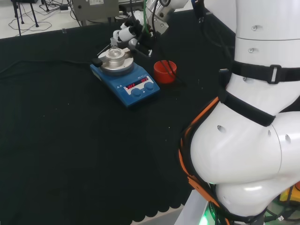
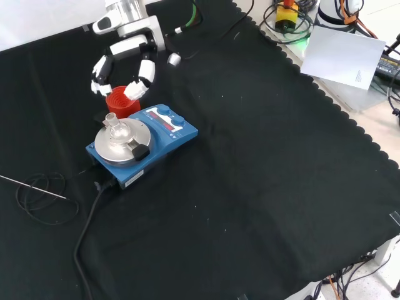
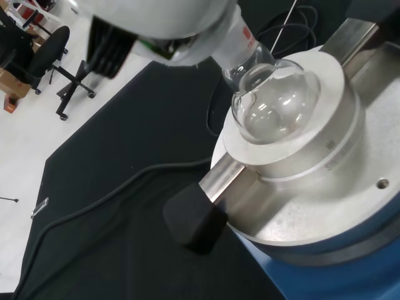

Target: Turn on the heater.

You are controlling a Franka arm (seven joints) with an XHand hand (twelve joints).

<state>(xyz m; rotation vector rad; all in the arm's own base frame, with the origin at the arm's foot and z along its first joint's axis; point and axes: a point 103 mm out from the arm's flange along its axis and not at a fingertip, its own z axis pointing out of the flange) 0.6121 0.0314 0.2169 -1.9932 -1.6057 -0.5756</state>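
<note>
The heater (image 1: 125,77) is a blue hotplate with two blue knobs (image 1: 142,89) and a lit red display (image 1: 136,84) on its front. A metal block (image 3: 300,187) with a black handle (image 3: 194,219) sits on top and carries a clear round flask (image 3: 275,100). In the front view the heater (image 2: 147,140) has the hand (image 2: 131,47) above and behind it. The fingers arch downward over a red ribbed ring (image 2: 120,102) and hold nothing. In the head view the hand (image 1: 131,33) hovers just beyond the flask (image 1: 114,52), clear of the knobs.
The red ring (image 1: 165,71) stands just right of the heater in the head view. A black power cable (image 2: 87,219) runs from the heater toward the cloth's front edge. A coil of thin wire (image 2: 40,197) lies at the left. The arm's white links (image 1: 253,117) stand at the right.
</note>
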